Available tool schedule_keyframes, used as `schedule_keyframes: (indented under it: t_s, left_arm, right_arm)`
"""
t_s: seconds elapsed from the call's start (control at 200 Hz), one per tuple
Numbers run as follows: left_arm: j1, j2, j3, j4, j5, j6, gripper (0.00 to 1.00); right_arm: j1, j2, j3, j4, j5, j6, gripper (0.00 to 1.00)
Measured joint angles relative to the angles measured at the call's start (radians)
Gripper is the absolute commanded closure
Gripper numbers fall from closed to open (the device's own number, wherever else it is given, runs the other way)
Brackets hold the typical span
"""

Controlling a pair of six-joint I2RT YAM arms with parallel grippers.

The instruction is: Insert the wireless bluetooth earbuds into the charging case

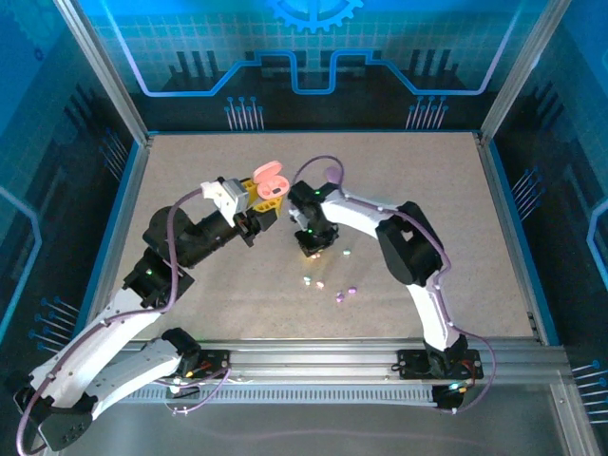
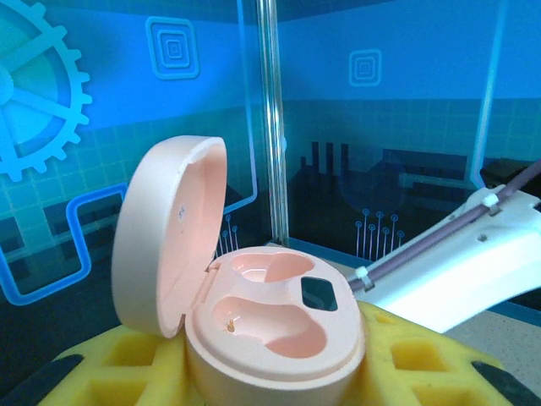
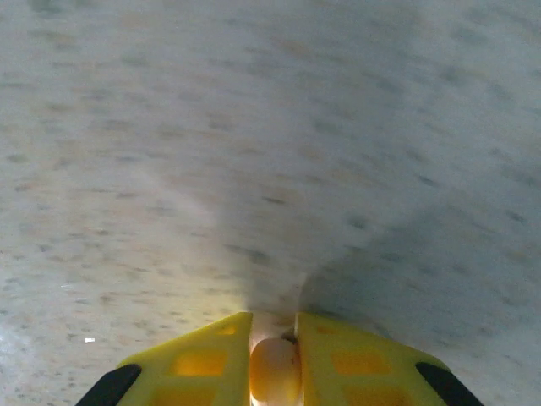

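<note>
Right wrist view: right gripper (image 3: 273, 326) opening around a cream earbud (image 3: 274, 374), whose long axis runs along the fingers.
Left gripper (image 1: 258, 204): clamped on the pink charging case (image 2: 270, 338), lid swung open to the left, both wells empty and facing up.
Loose earbuds (image 1: 353, 288): green and purple, on the table (image 1: 427, 209) by the right arm.
Hard to see: the cream earbud's lower end is cut off; the table is blurred.
Surroundings: speckled beige tabletop, blue printed walls (image 1: 313, 47).
</note>
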Motion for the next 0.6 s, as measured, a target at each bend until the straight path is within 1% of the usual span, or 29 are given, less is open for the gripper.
schedule_keyframes:
  t_s: [0.105, 0.225, 0.335, 0.6]
  left_arm:
    - [0.0, 0.005, 0.0, 0.002, 0.0, -0.01, 0.72]
    - [0.0, 0.012, 0.0, 0.004, 0.0, -0.013, 0.71]
    - [0.0, 0.018, 0.0, 0.006, 0.0, -0.013, 0.72]
    - [0.0, 0.019, 0.0, 0.007, 0.0, -0.013, 0.71]
  right_arm:
    - [-0.021, -0.034, -0.048, 0.012, 0.023, 0.055, 0.79]
    - [-0.021, -0.039, -0.059, 0.012, 0.035, 0.085, 0.74]
    - [-0.018, -0.039, -0.054, 0.003, 0.036, 0.084, 0.71]
    - [0.001, -0.007, 0.023, -0.059, 0.061, 0.04, 0.71]
